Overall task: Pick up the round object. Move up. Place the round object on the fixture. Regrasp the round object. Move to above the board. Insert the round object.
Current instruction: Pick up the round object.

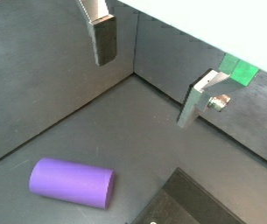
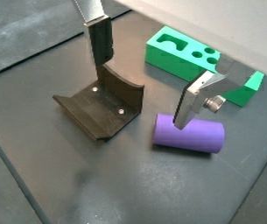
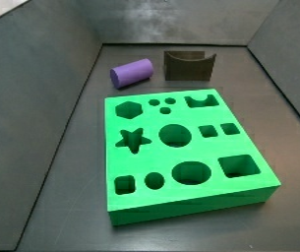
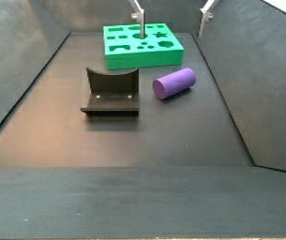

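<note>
Gripper (image 2: 145,74) hangs in the air above the floor with its two silver fingers (image 2: 99,39) spread wide and nothing between them; in a wrist view the fingers (image 1: 105,39) show the same wide gap over bare dark floor. In a side view only the fingertips (image 4: 138,14) peek in at the upper edge, above the far end of the enclosure.

Largest of the task's things is the board (image 3: 181,150), a bright green square slab with hexagon, star, circle, square and crown cut-outs, lying flat on the floor; it also shows in a side view (image 4: 142,44) at the far end and in a wrist view (image 2: 200,61) as a green edge beyond the fingers.

Next in size comes the fixture (image 4: 110,92), a dark block with a curved notch on top, standing on the floor apart from the board; in a wrist view (image 2: 104,107) it sits below the open fingers, and in a side view (image 3: 187,65) it stands just past the board's edge.

Smallest is the round object (image 2: 189,134), a short purple cylinder lying on its side on the floor, just beside the fixture but not touching it. It lies below the gripper and off to one side of the gap, untouched by either finger, as both wrist views (image 1: 71,183) show. In both side views (image 3: 133,71) (image 4: 174,82) it rests between the fixture and the enclosure wall, near the board.
</note>
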